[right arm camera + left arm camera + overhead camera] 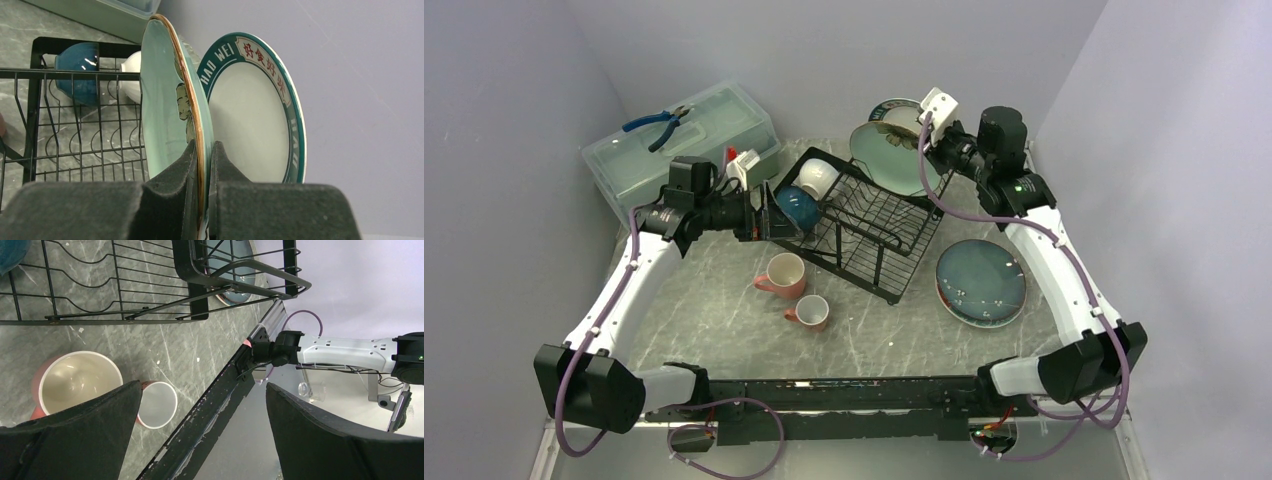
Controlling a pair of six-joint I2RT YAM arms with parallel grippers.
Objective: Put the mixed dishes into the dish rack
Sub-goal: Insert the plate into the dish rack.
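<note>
Right gripper (202, 150) clamps the green plate (167, 85) by its rim. We judge the plate is held on edge so that it can slot between the rack's (869, 225) dividers. It stands at the rack's upper right end, before the white plate (250, 120). Left gripper (202, 390) hangs spread and empty at the rack's left end, with the mugs (75, 380) lower left in its view.

Marbled grey table (714, 322); lilac walls (824, 50)

Centre slots of dish rack (864, 225) free. Left end blocked: blue bowl (796, 207), white bowl (816, 177). Far mug (782, 273) and near mug (810, 312) on surface (714, 325) crowd its near side. Teal plate (981, 282) flanks right side.
</note>
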